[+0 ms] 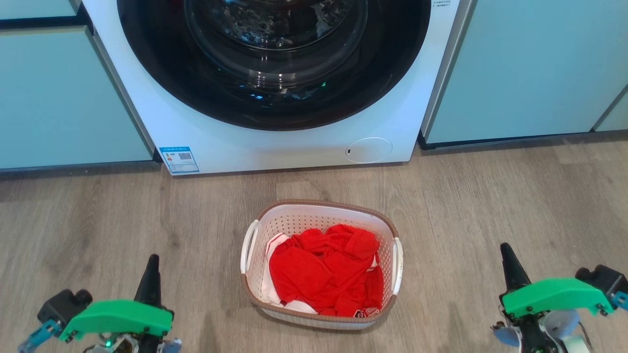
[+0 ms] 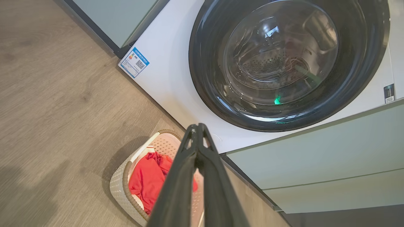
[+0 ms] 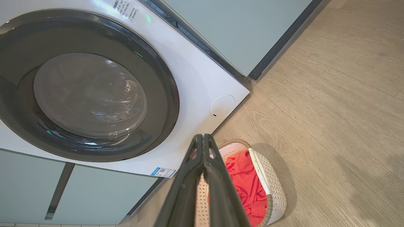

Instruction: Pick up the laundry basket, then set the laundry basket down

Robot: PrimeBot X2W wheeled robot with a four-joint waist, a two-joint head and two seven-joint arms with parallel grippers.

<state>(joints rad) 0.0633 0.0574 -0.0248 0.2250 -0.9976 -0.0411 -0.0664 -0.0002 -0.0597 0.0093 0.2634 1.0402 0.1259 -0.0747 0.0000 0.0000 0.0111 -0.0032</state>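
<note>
- Red clothing (image 1: 324,274) is heaped in the laundry basket (image 1: 314,219), with a bit of white cloth (image 1: 275,245) peeking out along the pile's left and bottom edges.
- The basket sits upright on the wood-look floor (image 1: 490,196), dead centre of the head view and a little below the middle. Nothing outside it is touching it.
- It has white perforated walls, a brown woven-look rim and a white handle (image 1: 248,245) on each side.
- Just above it in the frame is a white washing machine (image 1: 235,142) with a big dark round glass door (image 1: 274,63). There's a blue sticker (image 1: 179,159) at the front's lower left corner and a round flap (image 1: 369,149) at its lower right.
- Pale blue-green cabinets (image 1: 530,68) stand on both sides of the washer.
- The left hand (image 1: 153,260) is at the lower left of the head view. Its two dark fingers are pressed together into one point with nothing between them, and it's well apart from the basket.
- The right hand (image 1: 506,250) is at the lower right. Same deal: fingers squeezed tight, gripping nothing, well clear of the basket's right handle.
- Each wrist has a bright green cover (image 1: 117,316) behind the fingers.
- In the left wrist view the closed fingers rise from the bottom middle, the basket shows partly behind them at lower centre, and the washer door is at the upper right.
- In the right wrist view the basket shows just right of the closed fingers at the bottom, and the door is at the left.
</note>
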